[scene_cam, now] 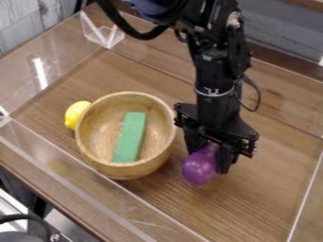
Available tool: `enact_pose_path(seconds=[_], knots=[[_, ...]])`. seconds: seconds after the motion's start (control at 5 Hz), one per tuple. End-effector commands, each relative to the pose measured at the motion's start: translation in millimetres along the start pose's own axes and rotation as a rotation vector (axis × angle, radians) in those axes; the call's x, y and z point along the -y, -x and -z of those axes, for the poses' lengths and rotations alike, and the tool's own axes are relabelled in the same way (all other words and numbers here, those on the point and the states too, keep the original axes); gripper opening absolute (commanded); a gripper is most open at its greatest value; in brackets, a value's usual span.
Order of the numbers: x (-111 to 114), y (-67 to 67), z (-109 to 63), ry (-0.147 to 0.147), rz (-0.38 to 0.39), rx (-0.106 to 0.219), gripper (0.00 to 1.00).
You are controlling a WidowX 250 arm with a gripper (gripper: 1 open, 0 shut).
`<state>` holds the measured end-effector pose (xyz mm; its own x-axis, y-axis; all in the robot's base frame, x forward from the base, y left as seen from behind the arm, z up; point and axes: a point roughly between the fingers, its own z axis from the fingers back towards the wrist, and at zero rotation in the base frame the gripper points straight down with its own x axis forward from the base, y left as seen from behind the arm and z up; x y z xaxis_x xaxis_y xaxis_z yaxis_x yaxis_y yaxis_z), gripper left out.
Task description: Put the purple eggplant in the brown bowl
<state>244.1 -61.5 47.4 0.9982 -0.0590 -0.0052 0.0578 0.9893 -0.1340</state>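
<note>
Though half-hidden — glossy purple eggplant (pixel 197 168)

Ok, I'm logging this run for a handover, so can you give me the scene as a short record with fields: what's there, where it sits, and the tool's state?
eggplant: on the table, right of the bowl, outside it
bowl: wooden, holds a green block
lemon: against the bowl's left rim, outside
tool: pointing down, shut on the eggplant
table: wooden, clear walls around it
task state: eggplant not yet in bowl
</note>
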Motion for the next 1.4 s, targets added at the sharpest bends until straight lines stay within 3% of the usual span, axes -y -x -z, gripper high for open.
enact_pose_path(seconds=[0.0, 1.2], knots=[[-1.4, -7.7, -7.3, 0.007, -0.010, 0.039, 0.00], [-5.7, -7.9, -3.1, 0.010, -0.033, 0.031, 0.00]])
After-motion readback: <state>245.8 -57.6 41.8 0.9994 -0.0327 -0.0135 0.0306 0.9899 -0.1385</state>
